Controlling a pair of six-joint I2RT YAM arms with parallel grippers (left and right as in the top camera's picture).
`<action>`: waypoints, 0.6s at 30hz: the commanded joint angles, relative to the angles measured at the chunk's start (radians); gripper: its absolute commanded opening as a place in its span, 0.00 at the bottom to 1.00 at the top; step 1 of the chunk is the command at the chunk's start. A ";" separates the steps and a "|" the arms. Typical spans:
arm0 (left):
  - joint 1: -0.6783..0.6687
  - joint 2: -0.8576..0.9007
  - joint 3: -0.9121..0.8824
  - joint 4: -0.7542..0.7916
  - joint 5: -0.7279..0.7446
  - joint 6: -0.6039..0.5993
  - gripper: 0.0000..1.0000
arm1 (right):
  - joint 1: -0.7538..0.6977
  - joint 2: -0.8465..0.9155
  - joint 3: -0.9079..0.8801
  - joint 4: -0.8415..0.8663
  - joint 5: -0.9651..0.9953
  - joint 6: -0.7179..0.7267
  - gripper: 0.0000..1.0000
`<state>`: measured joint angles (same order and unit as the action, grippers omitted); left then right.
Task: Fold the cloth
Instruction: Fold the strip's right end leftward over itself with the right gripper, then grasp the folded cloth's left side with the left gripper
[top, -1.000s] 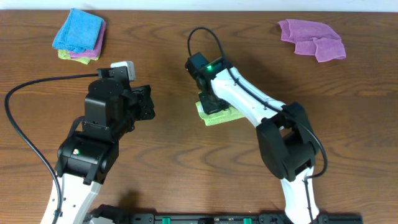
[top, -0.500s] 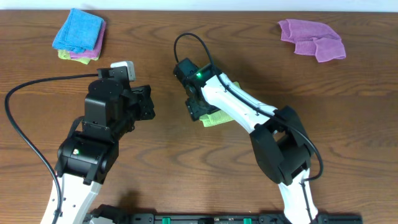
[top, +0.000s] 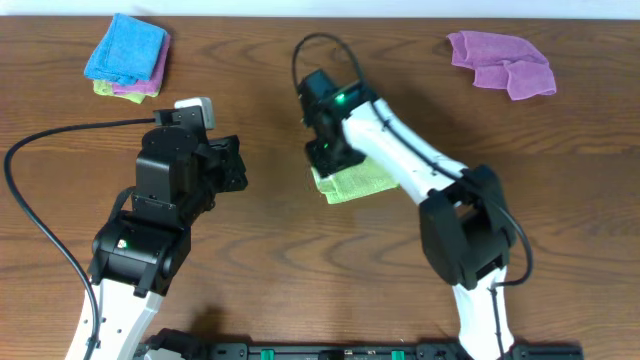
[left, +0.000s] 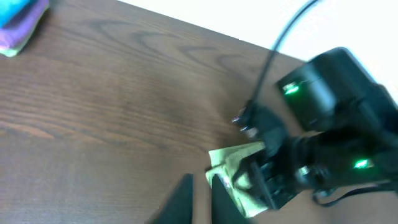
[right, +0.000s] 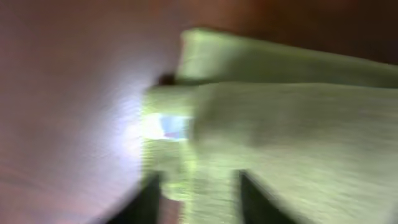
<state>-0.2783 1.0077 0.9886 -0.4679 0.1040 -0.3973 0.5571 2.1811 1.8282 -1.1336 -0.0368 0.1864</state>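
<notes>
The lime-green cloth (top: 360, 183) lies folded at the table's middle. It also shows in the left wrist view (left: 227, 163) and fills the blurred right wrist view (right: 280, 124), where a pale patch like a tag (right: 168, 124) sits on its edge. My right gripper (top: 325, 158) is just above the cloth's left corner. Its fingers (right: 199, 199) are spread apart, with cloth and a bit of table between them. My left gripper (top: 237, 165) hovers to the cloth's left, apart from it. Its fingers (left: 200, 190) are nearly together and empty.
A stack of folded cloths with a bright blue one on top (top: 125, 55) lies at the far left, also in the left wrist view (left: 18, 25). A crumpled purple cloth (top: 503, 60) lies at the far right. A black cable (top: 60, 135) loops beside the left arm.
My right gripper swung left over the cloth, then back up and to the right, so more of the cloth shows now. The cloth has barely shifted. The left arm has not moved.
</notes>
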 joint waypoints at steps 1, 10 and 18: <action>0.005 0.011 0.002 -0.001 -0.028 -0.018 0.24 | -0.089 -0.033 0.043 -0.023 0.099 0.023 0.01; 0.005 0.285 0.001 0.033 0.090 -0.034 0.76 | -0.292 -0.032 0.020 -0.023 0.125 0.069 0.02; 0.004 0.549 0.001 0.154 0.319 -0.034 0.95 | -0.307 -0.029 -0.040 0.031 0.168 0.067 0.01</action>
<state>-0.2760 1.4952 0.9886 -0.3336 0.3092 -0.4374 0.2520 2.1757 1.8240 -1.1164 0.1020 0.2382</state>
